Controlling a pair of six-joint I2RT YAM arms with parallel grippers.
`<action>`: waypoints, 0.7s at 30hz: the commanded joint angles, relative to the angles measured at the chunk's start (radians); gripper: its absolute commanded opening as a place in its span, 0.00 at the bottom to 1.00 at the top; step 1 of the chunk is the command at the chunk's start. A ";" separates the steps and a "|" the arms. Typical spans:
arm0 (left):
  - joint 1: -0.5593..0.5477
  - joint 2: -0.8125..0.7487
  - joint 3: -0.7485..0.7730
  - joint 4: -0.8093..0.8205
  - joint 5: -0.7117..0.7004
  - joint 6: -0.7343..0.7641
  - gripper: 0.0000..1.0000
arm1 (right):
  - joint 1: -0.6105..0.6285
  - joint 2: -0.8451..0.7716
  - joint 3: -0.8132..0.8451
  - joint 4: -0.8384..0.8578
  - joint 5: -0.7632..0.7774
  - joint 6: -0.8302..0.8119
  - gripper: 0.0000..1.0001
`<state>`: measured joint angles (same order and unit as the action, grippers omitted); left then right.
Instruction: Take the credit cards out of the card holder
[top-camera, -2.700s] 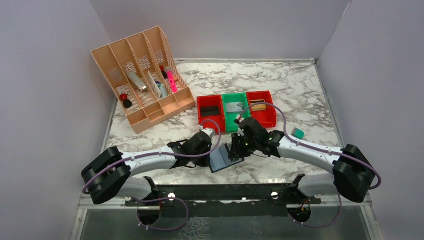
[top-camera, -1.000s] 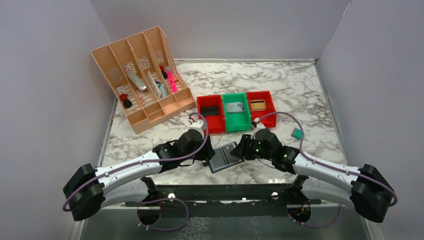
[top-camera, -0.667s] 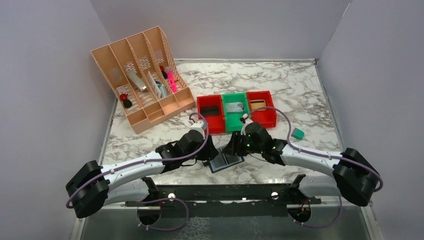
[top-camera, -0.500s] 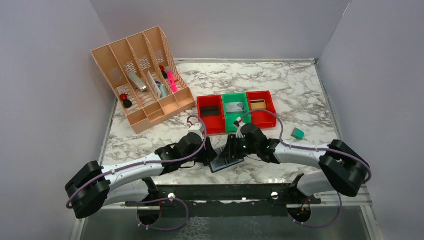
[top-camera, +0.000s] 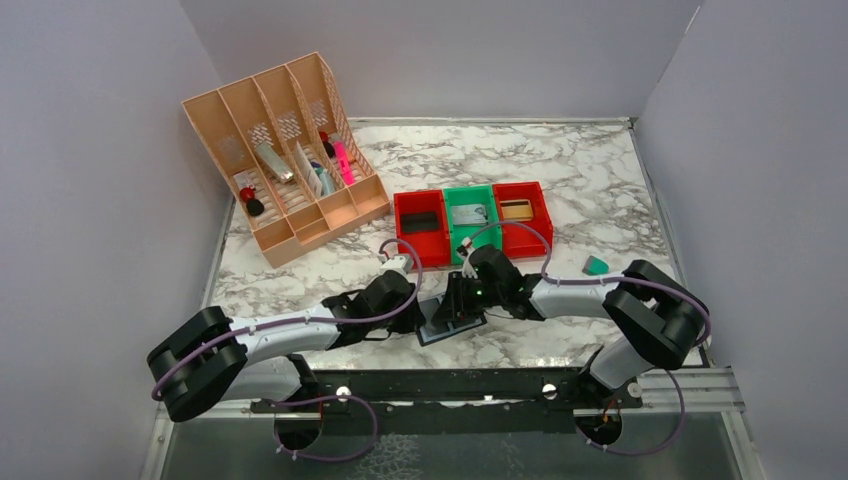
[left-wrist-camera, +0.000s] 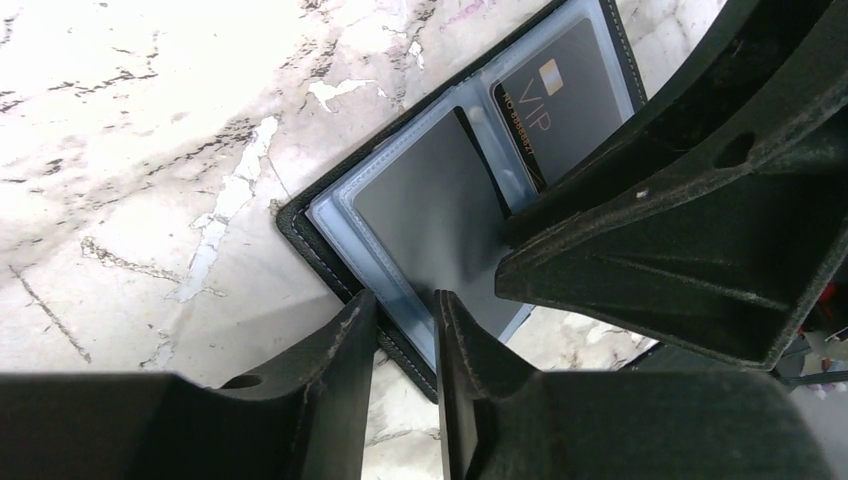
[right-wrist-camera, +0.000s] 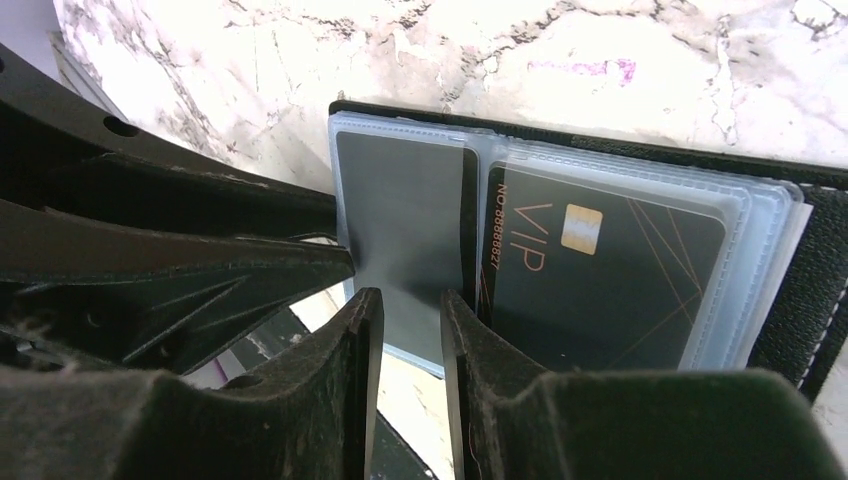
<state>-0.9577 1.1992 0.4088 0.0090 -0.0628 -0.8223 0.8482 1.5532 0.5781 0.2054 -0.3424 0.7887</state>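
Two credit cards (right-wrist-camera: 600, 270), probably stiff and slick, sitting sleeved in card holder (right-wrist-camera: 800, 300); pinch edge at holder's middle. Left gripper (left-wrist-camera: 405, 320), right gripper (right-wrist-camera: 410, 310) jaws standing narrowly parted.

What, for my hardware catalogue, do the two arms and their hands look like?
Both the left arm and right arm have white links, bulky black joints and a purple cable looping along them. The left hand and right hand each have two black moulded fingers.

Plain grey walls (top-camera: 100, 200) enclose a white marble-patterned table (top-camera: 600, 170) under even light.
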 joint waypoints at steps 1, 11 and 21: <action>-0.004 0.014 0.016 -0.072 -0.025 0.036 0.29 | 0.003 0.029 -0.054 -0.070 0.061 0.025 0.33; -0.004 0.051 0.043 -0.066 0.011 0.061 0.15 | 0.003 -0.115 -0.016 -0.143 0.102 -0.008 0.38; -0.004 0.070 0.070 -0.087 0.011 0.078 0.10 | 0.003 -0.037 0.029 -0.219 0.148 -0.036 0.36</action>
<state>-0.9577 1.2591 0.4622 -0.0368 -0.0662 -0.7662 0.8471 1.4700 0.5926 0.0471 -0.2405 0.7708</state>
